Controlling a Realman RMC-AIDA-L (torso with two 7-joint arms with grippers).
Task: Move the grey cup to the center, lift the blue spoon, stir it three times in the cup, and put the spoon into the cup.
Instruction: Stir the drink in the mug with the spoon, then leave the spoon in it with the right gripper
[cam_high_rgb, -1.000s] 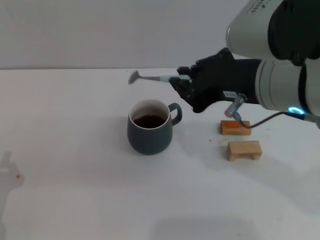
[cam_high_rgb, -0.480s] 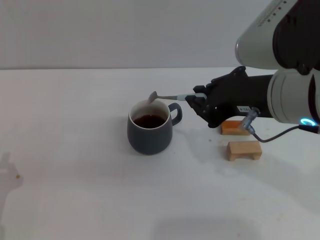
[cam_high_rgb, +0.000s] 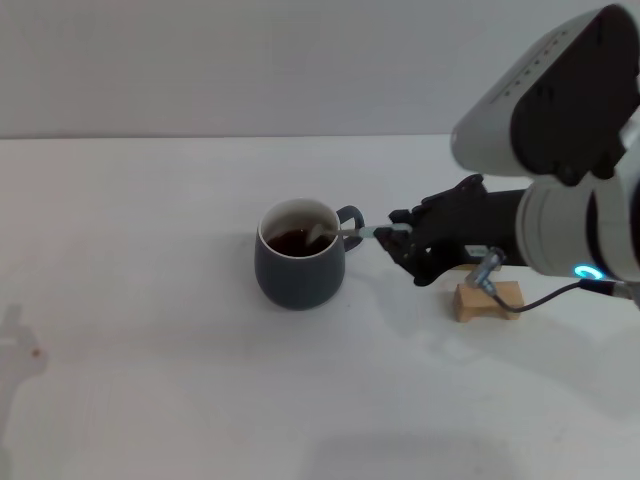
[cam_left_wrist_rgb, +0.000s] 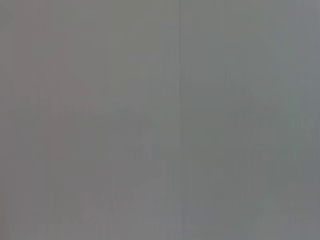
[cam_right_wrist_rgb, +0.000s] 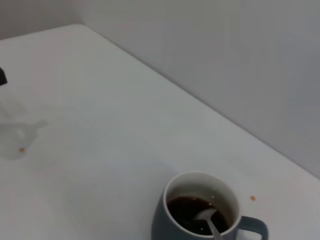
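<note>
The grey cup (cam_high_rgb: 299, 257) stands near the middle of the white table, handle toward the right, with dark brown liquid inside. The blue spoon (cam_high_rgb: 345, 233) slants over the rim, its metal bowl dipped into the liquid. My right gripper (cam_high_rgb: 399, 240), black, is shut on the spoon's handle end just right of the cup handle. From the right wrist view, the cup (cam_right_wrist_rgb: 200, 215) shows from above with the spoon's bowl (cam_right_wrist_rgb: 206, 217) resting in the drink. The left gripper is out of view; its wrist view is plain grey.
A small wooden block (cam_high_rgb: 489, 299) lies right of the cup, partly under my right arm. A black cable (cam_high_rgb: 540, 297) hangs from the wrist above it. A tiny orange speck (cam_high_rgb: 36, 352) sits on the table at far left.
My right gripper has dropped and drawn back to the right with the spoon. The spoon's bowl went from high above the cup down into the liquid. The arm now covers the second block.
</note>
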